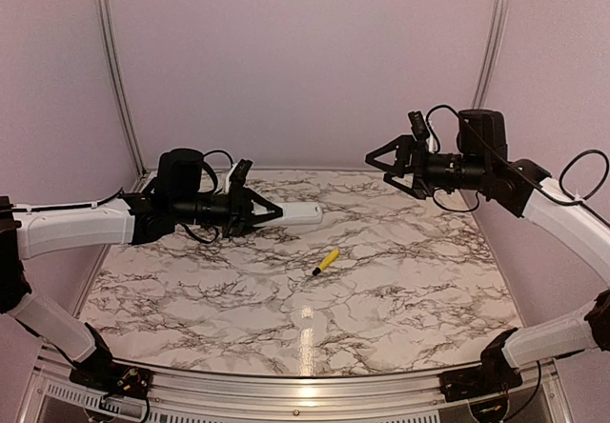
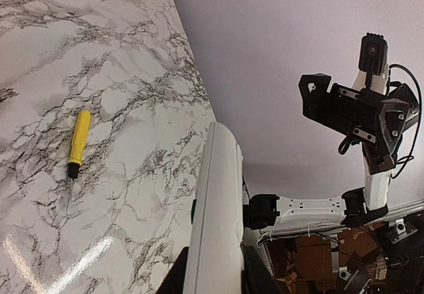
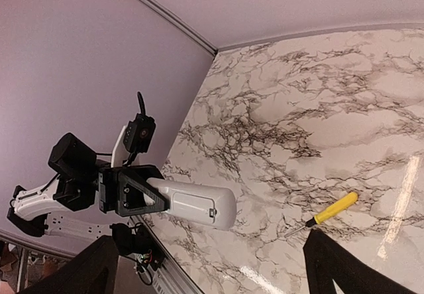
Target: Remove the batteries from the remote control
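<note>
My left gripper [image 1: 265,211] is shut on the white remote control [image 1: 295,215] and holds it level above the back left of the table, its free end pointing right. In the left wrist view the remote control [image 2: 215,221] stands between the dark fingers [image 2: 169,282]. The right wrist view shows the remote control [image 3: 192,204] with its back cover closed. The batteries are hidden. My right gripper [image 1: 391,173] hangs open in the air at the right, facing the remote, with nothing between its fingers [image 3: 344,267].
A yellow-handled screwdriver [image 1: 326,261] lies on the marble table [image 1: 400,290] near the middle, below the gap between the grippers; it also shows as the screwdriver [image 2: 78,142] and the screwdriver [image 3: 334,209]. Pale walls close the back and sides.
</note>
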You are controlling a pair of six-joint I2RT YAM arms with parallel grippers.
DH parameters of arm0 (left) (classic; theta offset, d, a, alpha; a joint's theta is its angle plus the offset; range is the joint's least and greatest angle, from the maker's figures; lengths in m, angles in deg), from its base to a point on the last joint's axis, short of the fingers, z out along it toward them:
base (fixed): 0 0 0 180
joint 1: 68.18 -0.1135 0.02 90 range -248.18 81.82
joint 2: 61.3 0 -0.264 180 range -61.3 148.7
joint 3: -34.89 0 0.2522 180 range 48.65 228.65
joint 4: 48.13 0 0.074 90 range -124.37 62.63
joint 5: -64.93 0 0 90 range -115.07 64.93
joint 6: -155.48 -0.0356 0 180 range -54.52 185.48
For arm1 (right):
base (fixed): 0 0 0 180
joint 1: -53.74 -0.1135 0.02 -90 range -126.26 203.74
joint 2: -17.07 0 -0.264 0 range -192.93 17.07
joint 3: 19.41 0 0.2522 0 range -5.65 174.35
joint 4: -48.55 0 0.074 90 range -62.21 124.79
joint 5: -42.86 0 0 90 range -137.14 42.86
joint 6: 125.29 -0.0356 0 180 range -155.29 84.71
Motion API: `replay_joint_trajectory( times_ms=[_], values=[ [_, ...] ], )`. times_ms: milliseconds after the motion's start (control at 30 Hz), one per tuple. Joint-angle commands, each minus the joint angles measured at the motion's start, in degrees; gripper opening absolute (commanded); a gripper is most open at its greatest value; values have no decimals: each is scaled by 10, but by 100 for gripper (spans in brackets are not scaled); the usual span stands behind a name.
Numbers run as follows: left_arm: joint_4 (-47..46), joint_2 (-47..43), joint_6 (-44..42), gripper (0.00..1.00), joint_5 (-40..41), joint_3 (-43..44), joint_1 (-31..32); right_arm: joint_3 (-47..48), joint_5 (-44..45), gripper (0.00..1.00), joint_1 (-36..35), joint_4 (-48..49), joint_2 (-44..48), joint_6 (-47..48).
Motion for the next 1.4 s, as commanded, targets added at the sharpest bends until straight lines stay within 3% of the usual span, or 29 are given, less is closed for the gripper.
replay_joint_trajectory(
  times_ms=[0, 667, 1367],
  values=[
    [25, 21, -16, 0, 6, 19, -3, 39, 41, 96, -22, -42, -11, 1],
    [20, 128, 3, 0, 13, 87, 0, 88, 125, 94, -53, -142, -83, 31],
    [32, 195, 19, 0, -19, 173, 16, 119, 94, 90, -70, -89, -161, 17]
  ],
)
